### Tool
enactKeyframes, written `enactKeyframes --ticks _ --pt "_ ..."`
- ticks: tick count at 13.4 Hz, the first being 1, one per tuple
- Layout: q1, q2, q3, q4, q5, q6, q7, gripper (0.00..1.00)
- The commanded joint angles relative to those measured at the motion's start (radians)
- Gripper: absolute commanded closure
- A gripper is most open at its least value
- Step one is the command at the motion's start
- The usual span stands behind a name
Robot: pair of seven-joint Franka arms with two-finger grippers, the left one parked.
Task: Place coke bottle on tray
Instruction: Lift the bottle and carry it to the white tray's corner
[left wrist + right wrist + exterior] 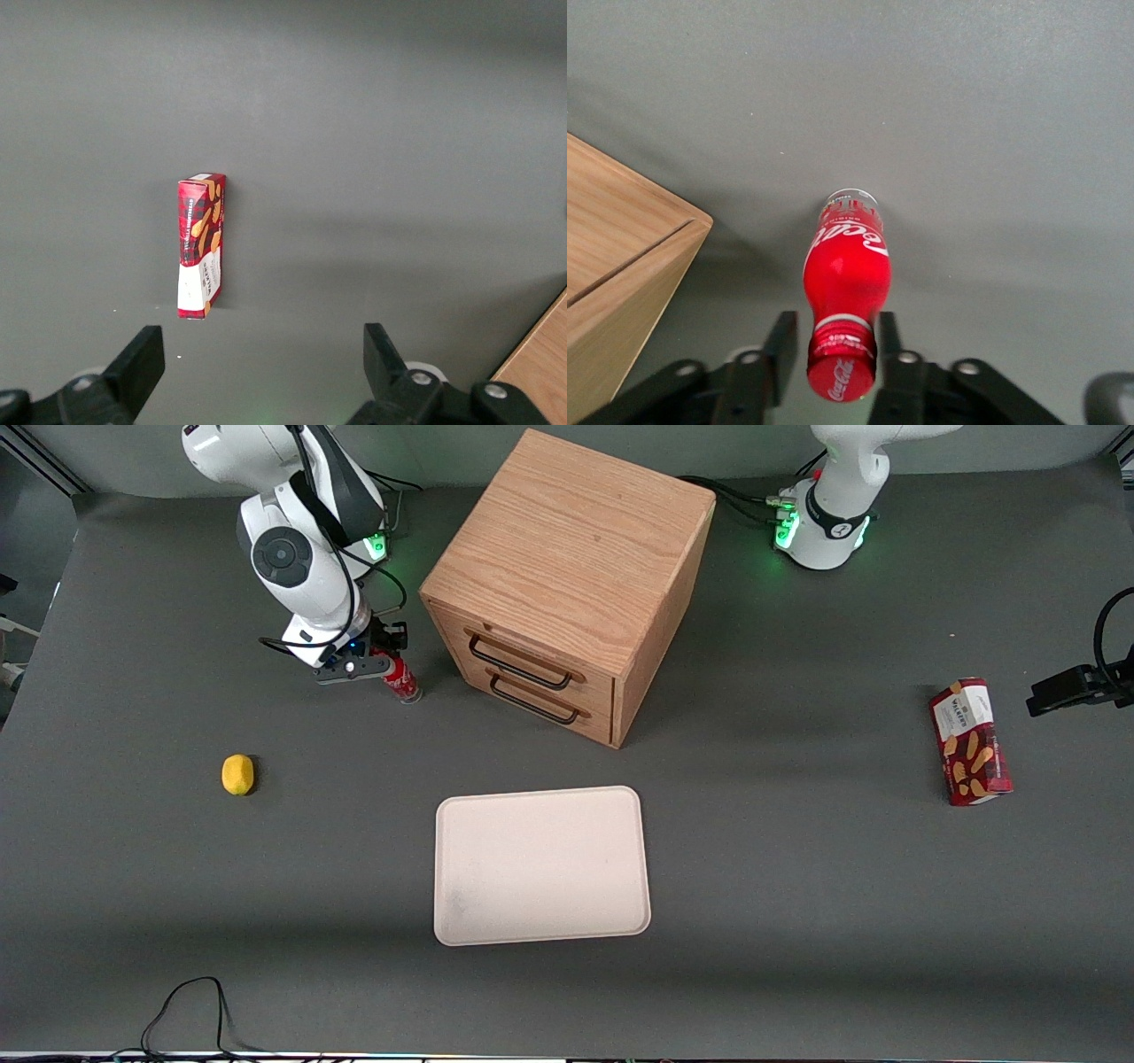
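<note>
The coke bottle (401,679), red with white lettering and a clear base, stands on the grey table beside the wooden drawer cabinet, toward the working arm's end. In the right wrist view the coke bottle (846,274) shows from above, red cap nearest the camera. My gripper (381,662) is down at the bottle's top. The gripper (834,326) is open, with one finger on each side of the cap. A narrow gap shows between one finger (782,341) and the cap. The cream-white tray (540,865) lies flat, nearer the front camera than the cabinet, with nothing on it.
The wooden cabinet (567,584) with two drawers stands close beside the bottle. Its corner (629,257) also shows in the right wrist view. A yellow lemon (237,774) lies toward the working arm's end. A red biscuit box (970,741) lies toward the parked arm's end.
</note>
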Motion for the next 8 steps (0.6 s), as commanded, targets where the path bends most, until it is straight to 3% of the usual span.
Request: enactKeyframes --ticks 1,8 --pt "0.003 -0.016 -0.013 -0.013 -0.011 0.016 -0.024 1.00" --pt "0.003 -0.033 -0.057 0.005 -0.011 0.004 -0.029 1.00"
